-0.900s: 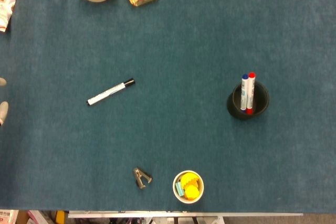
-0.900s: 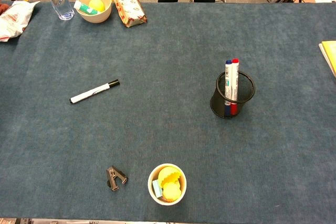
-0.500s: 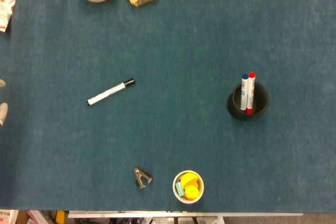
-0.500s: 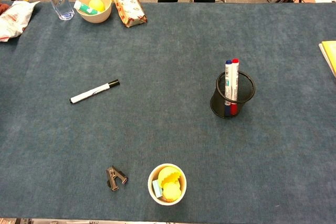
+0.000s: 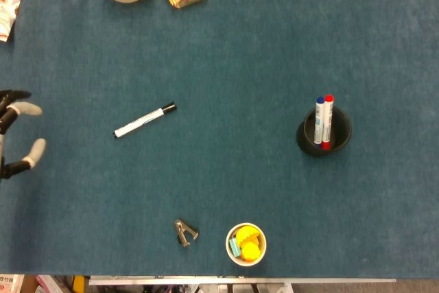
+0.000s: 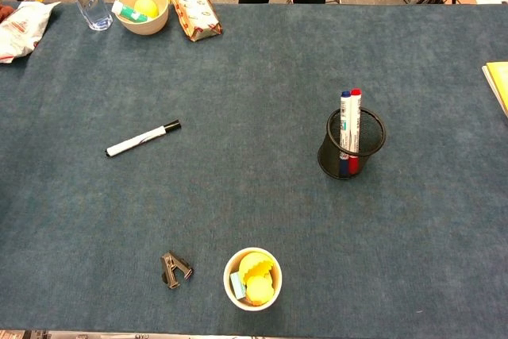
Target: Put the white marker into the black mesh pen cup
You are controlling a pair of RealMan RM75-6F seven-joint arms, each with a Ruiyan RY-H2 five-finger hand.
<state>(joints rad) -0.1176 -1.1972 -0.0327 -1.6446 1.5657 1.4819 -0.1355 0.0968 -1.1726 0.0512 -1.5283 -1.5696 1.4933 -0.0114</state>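
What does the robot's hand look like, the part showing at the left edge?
Only part of the left hand shows, at the left edge of the head view. Its fingers are black and slim, with rounded off-white tips. No arm, cable or marking is visible. The right hand is out of view.

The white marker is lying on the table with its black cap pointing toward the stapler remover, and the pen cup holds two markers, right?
Not quite. In the head view the white marker has its black cap pointing up-right, away from the staple remover. The pen cup does hold two markers.

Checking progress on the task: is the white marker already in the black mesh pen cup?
No, the white marker lies flat on the table, well left of the black mesh pen cup.
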